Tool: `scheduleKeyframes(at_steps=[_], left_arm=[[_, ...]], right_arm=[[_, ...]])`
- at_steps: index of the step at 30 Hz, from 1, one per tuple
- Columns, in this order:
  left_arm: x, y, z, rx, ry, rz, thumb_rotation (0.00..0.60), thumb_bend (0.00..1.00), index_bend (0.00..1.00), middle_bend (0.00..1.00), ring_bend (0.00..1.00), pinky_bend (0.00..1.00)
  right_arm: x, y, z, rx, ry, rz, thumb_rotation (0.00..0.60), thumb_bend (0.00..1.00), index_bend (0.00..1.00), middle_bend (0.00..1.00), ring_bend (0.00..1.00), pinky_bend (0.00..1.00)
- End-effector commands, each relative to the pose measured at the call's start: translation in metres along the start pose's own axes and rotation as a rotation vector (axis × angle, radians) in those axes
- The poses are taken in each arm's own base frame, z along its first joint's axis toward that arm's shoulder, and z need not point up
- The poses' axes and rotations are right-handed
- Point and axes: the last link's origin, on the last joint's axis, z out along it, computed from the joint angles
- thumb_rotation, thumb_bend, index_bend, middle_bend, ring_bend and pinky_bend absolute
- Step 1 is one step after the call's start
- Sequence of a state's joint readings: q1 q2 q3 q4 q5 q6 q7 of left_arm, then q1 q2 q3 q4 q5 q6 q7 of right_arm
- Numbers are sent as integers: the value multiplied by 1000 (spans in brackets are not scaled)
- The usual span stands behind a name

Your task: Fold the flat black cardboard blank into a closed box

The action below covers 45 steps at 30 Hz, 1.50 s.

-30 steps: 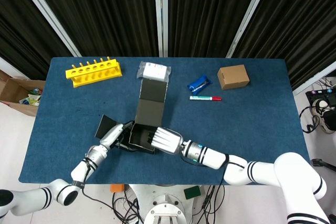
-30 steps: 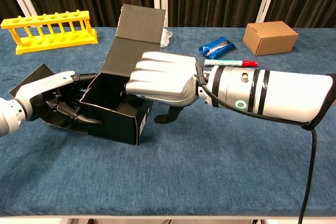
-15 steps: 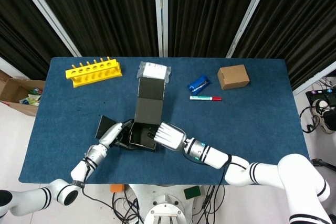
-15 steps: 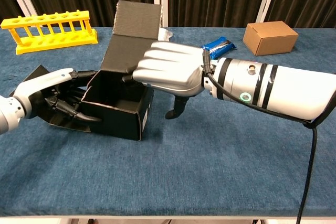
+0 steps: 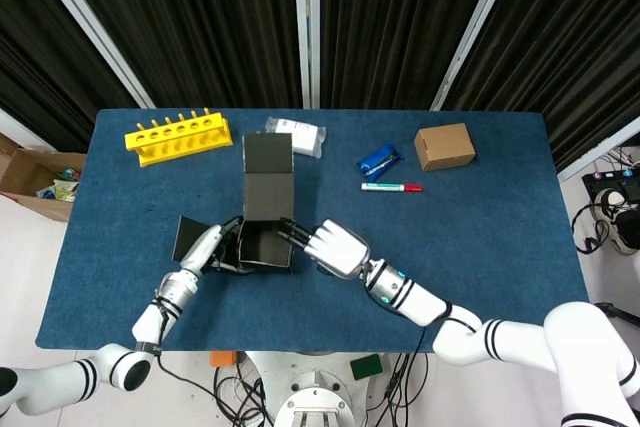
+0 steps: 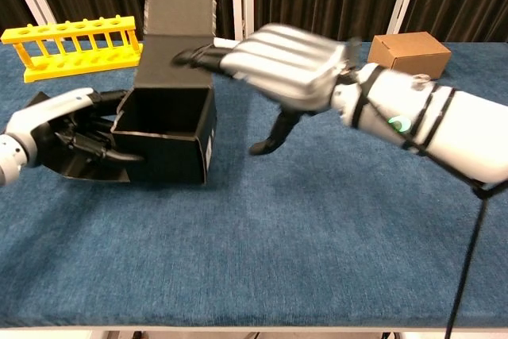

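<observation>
While a white label [image 6: 209, 146] marks the box [image 6: 165, 129], its print is unreadable.

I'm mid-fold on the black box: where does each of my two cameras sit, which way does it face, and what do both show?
Head view: high above the near edge, looking steeply down on the blue table; both forearms show, with the left hand and right hand flanking the black box.
Chest view: low at the near edge, facing forward and down over the table; left hand at the box's side, right hand by its raised lid.
Shared: both hands, the box, yellow rack, brown carton.
</observation>
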<state>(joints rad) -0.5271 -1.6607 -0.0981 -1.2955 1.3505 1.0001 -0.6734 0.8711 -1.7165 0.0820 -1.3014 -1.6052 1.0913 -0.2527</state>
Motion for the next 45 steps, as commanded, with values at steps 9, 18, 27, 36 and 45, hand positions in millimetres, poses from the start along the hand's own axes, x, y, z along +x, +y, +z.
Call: scheduleKeyframes(at_steps=[9,18,27,36,45], left_arm=[[16,21,-5,2,190,-120,600,0,388,376,579,837],[8,34,-1,-4,206,-132,600,0,386,376,579,839],[3,40,2,-21,187,-134,600,0,384,375,579,839],[2,42,1,-35,162,-132,600,0,381,371,579,839],[2,42,1,-39,144,-137,600,0,360,353,579,839]], right_arm=[[-10,27,-22,-449,-31,754,600,0,0,143,718,1000],[-9,9,24,-459,-63,1017,600,0,0,145,718,1000],[-3,-3,52,-437,-91,1061,600,0,0,170,718,1000],[-2,-9,62,-429,-84,1049,600,0,0,185,719,1000],[-6,-14,70,-451,-26,1021,600,32,222,353,756,1000]])
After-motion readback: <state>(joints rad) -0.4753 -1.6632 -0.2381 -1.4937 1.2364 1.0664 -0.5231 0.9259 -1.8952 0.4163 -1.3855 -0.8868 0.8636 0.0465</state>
